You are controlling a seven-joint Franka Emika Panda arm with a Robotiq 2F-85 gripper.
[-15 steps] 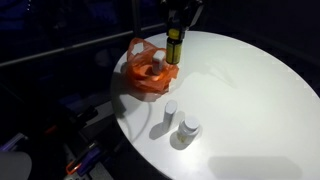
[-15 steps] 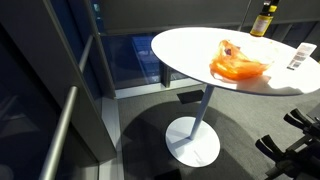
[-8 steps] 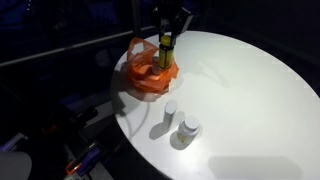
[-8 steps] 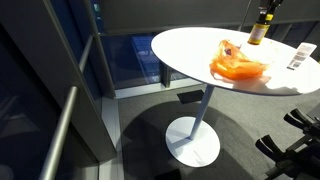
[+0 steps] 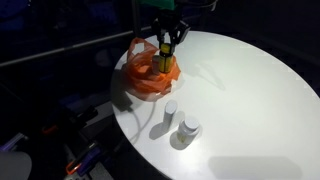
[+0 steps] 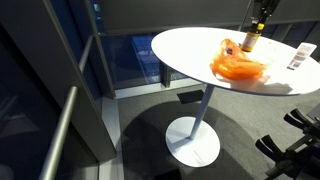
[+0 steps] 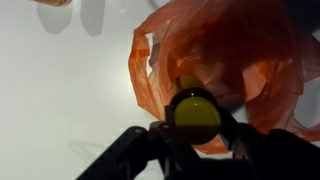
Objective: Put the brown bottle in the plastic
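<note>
An orange plastic bag lies open on the white round table; it also shows in an exterior view and in the wrist view. My gripper is shut on the brown bottle, which has a yellow cap and label. The bottle hangs upright with its lower part at the bag's opening. In the wrist view I look down on its yellow cap between the jaws, over the bag. In an exterior view the bottle stands at the bag's far side.
Two small white bottles stand near the table's front edge. One of them stands at the table's right edge in an exterior view. The floor and railings around are dark.
My gripper has moved down and toward the bag with the bottle in it. The bottle went from hanging above the bag to its opening.
</note>
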